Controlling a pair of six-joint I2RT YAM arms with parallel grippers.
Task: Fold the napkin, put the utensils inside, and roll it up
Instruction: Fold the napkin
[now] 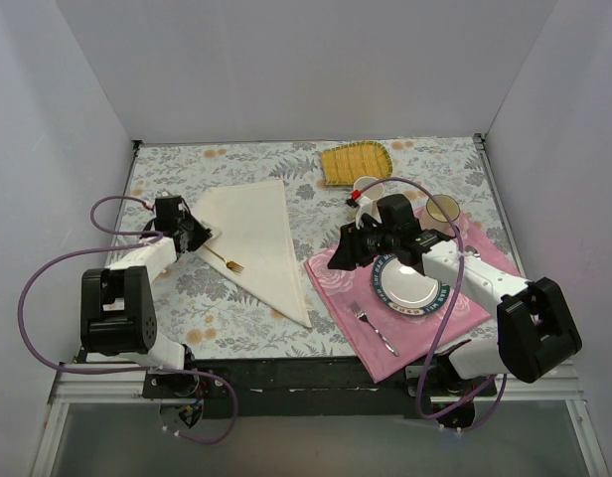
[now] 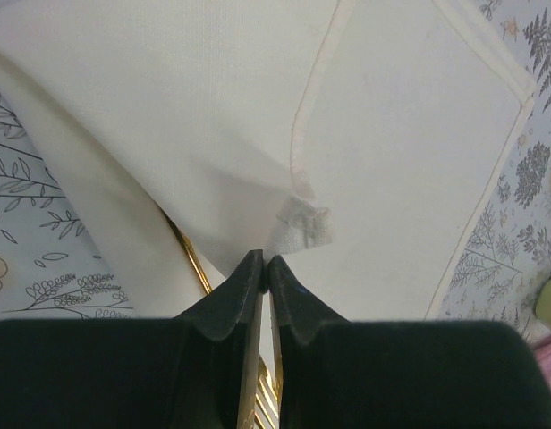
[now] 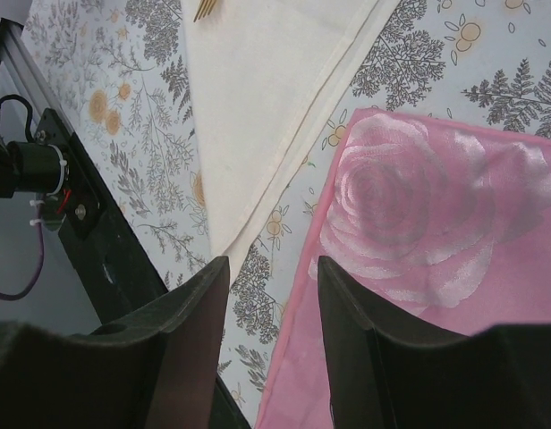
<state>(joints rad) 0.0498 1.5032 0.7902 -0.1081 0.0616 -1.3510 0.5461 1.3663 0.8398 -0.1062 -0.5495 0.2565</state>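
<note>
Seen from above, the left arm reaches from its base at the near left edge of the floral bench [image 1: 187, 303], forearm angled up and to the right, and its wrist sits at the left corner of the napkin [image 1: 261, 234]. The napkin lies left of centre as a long cream triangle, its point aimed at the near edge. The right arm bends back from the near right corner, its wrist hanging low over the far left corner of the pink placemat [image 1: 336, 293], beside a plate [image 1: 413, 290]. The gold utensil [image 1: 227, 262] lies on the napkin's left side, tines pointing right. In the left wrist view much of it is hidden: its handle runs up under a raised layer of cloth, and only a few tines show below the black finger housing, which fills the bottom of the picture. The left fingers [image 2: 231, 304] are pressed together with only a sliver between the tips, closed on a fold at the napkin's edge next to a small sewn label [image 2: 302, 223]. The right fingers [image 3: 190, 326] stand spread apart with nothing between them, above the gap where the napkin's point nears the placemat's rose print
</note>
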